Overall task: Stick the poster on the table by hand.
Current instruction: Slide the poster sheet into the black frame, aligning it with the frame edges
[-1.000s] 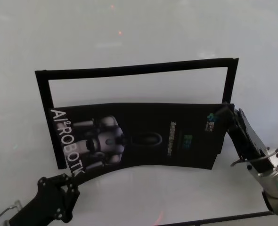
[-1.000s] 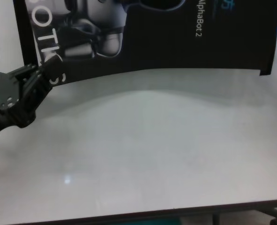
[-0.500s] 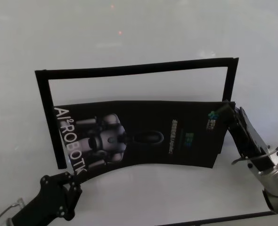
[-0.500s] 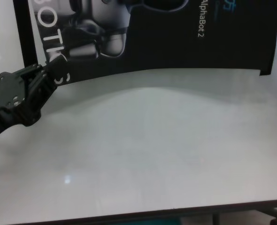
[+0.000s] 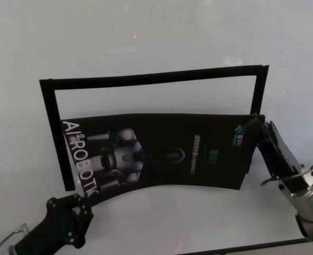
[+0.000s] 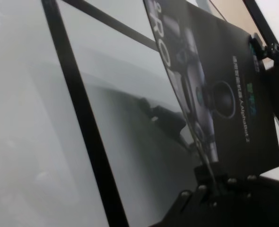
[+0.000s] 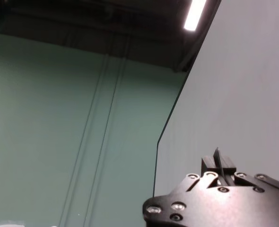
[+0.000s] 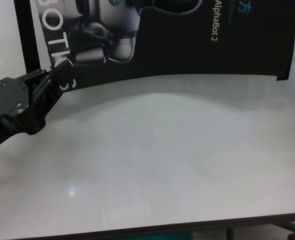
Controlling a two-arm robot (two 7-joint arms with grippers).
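Note:
The poster (image 5: 167, 154), black and glossy with a grey robot and white lettering, hangs bowed over the white table (image 5: 156, 37); its near edge arches above the surface. My left gripper (image 5: 81, 197) is shut on the poster's near left corner, which the chest view shows as well, left gripper (image 8: 51, 80) on poster (image 8: 197, 45). My right gripper (image 5: 253, 122) is shut on the far right corner. In the left wrist view the sheet (image 6: 220, 90) runs up out of the fingertips (image 6: 210, 176). The right wrist view shows a thin sheet edge pinched in the right gripper (image 7: 218, 163).
Narrow black strips form a three-sided frame on the table: a far strip (image 5: 151, 76), a left strip (image 5: 54, 138) and a short right strip (image 5: 259, 90). The poster's far edge lies inside this frame. The table's near edge (image 8: 187, 226) shows in the chest view.
The left gripper has shifted a little to the right and farther away, carrying the poster's left end with it. The right gripper has barely moved.

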